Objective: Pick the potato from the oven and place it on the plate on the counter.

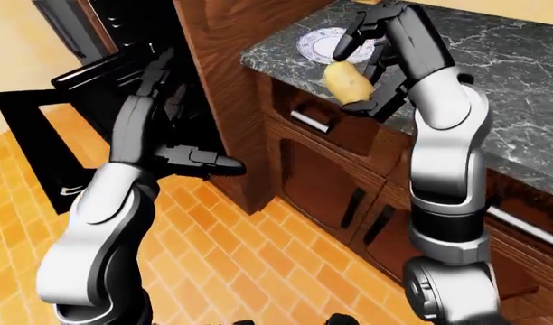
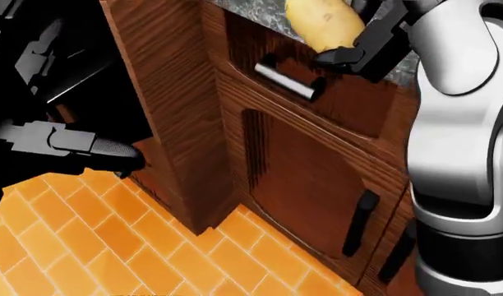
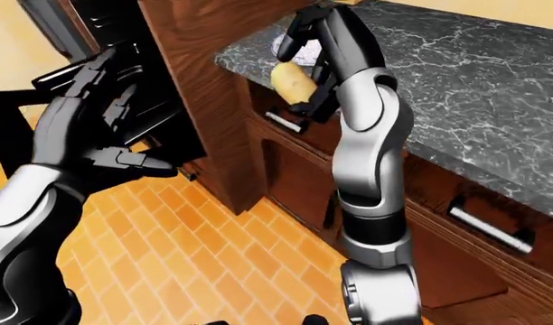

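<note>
You face a dark marble counter (image 1: 511, 74) on wooden cabinets (image 1: 331, 176), with the black oven (image 1: 104, 101) standing open at far left over an orange brick floor (image 1: 250, 264). Your right hand (image 1: 372, 57) is clenched around the potato (image 1: 349, 82), held at the counter's near edge, just short of the white plate (image 1: 323, 45) (partly hidden by fingers). Your left hand (image 1: 163, 122) hangs with fingers spread, holding nothing, beside the oven.

Oven (image 1: 96, 101) left of counter (image 1: 494, 74), plate (image 1: 326, 44) on counter
</note>
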